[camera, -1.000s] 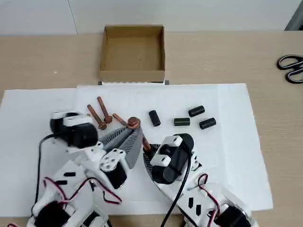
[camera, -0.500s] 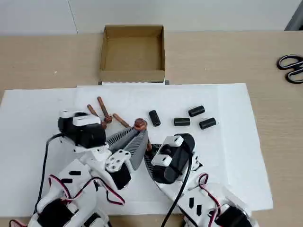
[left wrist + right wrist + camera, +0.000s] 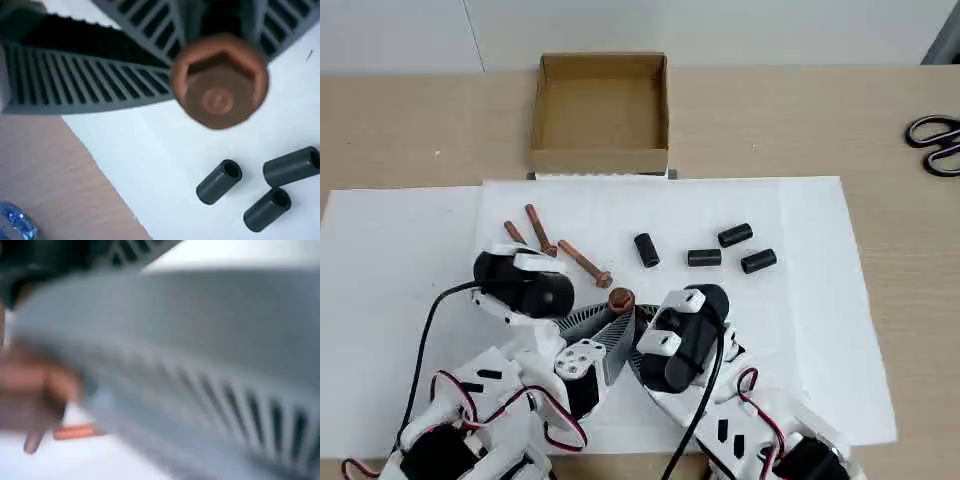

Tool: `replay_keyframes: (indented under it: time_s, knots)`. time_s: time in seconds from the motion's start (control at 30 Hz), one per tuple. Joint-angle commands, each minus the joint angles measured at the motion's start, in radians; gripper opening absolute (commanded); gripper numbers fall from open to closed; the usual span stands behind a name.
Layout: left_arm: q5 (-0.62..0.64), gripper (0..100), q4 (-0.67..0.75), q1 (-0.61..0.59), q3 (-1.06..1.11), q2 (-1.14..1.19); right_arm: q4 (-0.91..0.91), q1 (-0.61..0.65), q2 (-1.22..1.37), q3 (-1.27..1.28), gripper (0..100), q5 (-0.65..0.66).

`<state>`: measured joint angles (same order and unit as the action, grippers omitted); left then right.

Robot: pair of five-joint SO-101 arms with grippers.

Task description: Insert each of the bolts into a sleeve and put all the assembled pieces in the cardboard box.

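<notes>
left claw [image 3: 616, 312]: clamped on bolt [image 3: 620, 298] | right arm [image 3: 685, 330]: low, alongside

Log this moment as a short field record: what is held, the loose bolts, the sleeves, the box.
held: left pincer shut on one bolt, head facing up
loose bolts: three on the white paper, one partly hidden by the left arm
sleeves: four lying on the paper, all without bolts
cardboard box: empty

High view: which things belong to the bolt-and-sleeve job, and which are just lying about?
Job: copper-coloured metal bolt in the left claw; three loose copper bolts; four black cylindrical sleeves; open cardboard box.
Lying about: black-handled scissors; white paper sheet.
</notes>
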<state>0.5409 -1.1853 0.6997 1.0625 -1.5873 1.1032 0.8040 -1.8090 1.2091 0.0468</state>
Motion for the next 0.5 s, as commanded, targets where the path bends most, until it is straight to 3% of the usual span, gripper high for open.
replay_keyframes:
  time_s: [0.0, 0.37, 0.47]
  knots:
    - [0.006, 1, -0.015, 0.008, -0.016, -0.008, -0.044, -0.002, -0.002, -0.031, 0.2, 0.032]
    - [-0.006, 1, -0.014, 0.008, 0.013, -0.008, -0.044, -0.002, -0.002, -0.031, 0.2, 0.057]
    - [-0.028, 7, -0.017, 0.008, 0.013, -0.008, -0.044, -0.002, -0.002, -0.031, 0.2, 0.057]
